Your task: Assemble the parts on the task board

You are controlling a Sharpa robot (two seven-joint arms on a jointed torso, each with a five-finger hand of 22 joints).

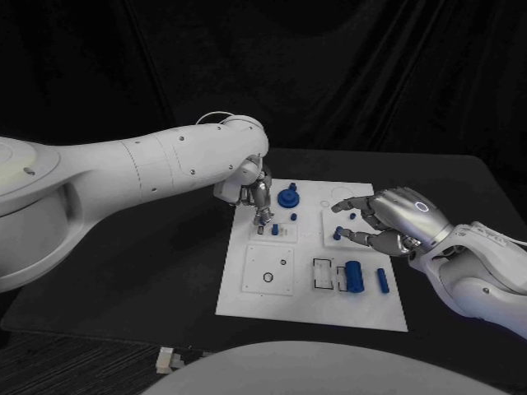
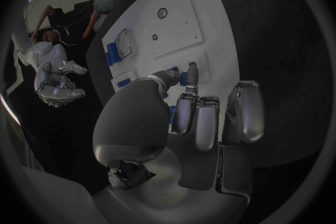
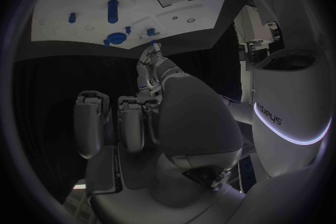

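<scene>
Black table bears the task board [image 1: 246, 292]; left hand [image 1: 257, 191] pinches a blue part [image 2: 183, 77], right hand [image 1: 382, 220] spread, empty.

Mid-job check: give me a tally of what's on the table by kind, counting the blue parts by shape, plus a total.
White task board: 1
Round blue part: 1
Large blue cylinder: 1
Slim blue bar: 1
Small blue pegs: 4 plainly seen in the head view; more may be hidden
Total: at least 8
</scene>
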